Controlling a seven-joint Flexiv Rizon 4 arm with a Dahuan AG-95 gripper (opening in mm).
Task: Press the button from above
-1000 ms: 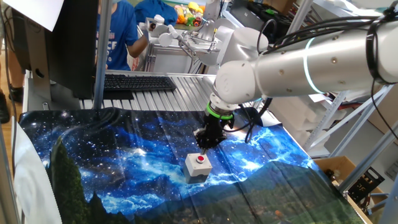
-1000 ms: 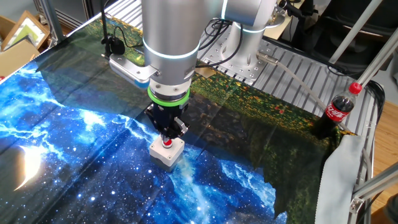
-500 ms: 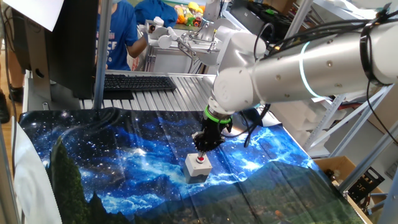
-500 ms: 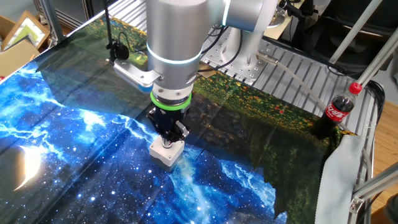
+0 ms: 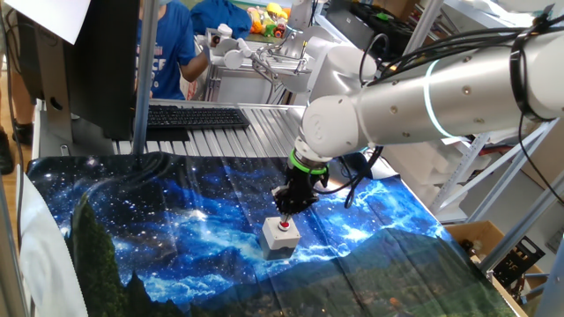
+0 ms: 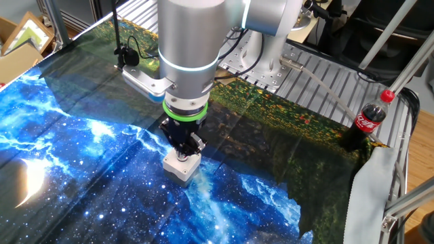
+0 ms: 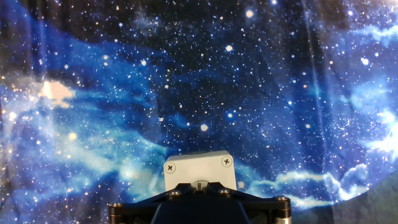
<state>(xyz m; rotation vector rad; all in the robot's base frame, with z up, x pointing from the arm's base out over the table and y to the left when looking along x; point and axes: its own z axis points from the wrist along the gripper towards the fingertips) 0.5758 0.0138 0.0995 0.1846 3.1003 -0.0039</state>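
Note:
The light-grey square box [image 5: 279,238] sits on the galaxy-print cloth near the table's middle. Its red button [image 5: 285,224] shows just under my fingertips in one fixed view. In the other fixed view my gripper [image 6: 181,153] stands straight above the box [image 6: 180,167] and hides the button. My gripper [image 5: 284,212] points down, fingertips together, and its tip rests on the button's top. In the hand view the box [image 7: 199,168] lies right ahead of my gripper [image 7: 199,185], with the button hidden behind the fingers.
A cola bottle [image 6: 369,116] stands at the cloth's edge by the metal slats. A black keyboard [image 5: 196,116] lies at the back. A black cable and clamp [image 6: 125,49] sit near the arm's base. A person in blue [image 5: 166,44] stands behind the table.
My gripper has come down onto the box. The red button, visible below the fingertips a second ago in the other fixed view, is now covered. Little moved in the last half second.

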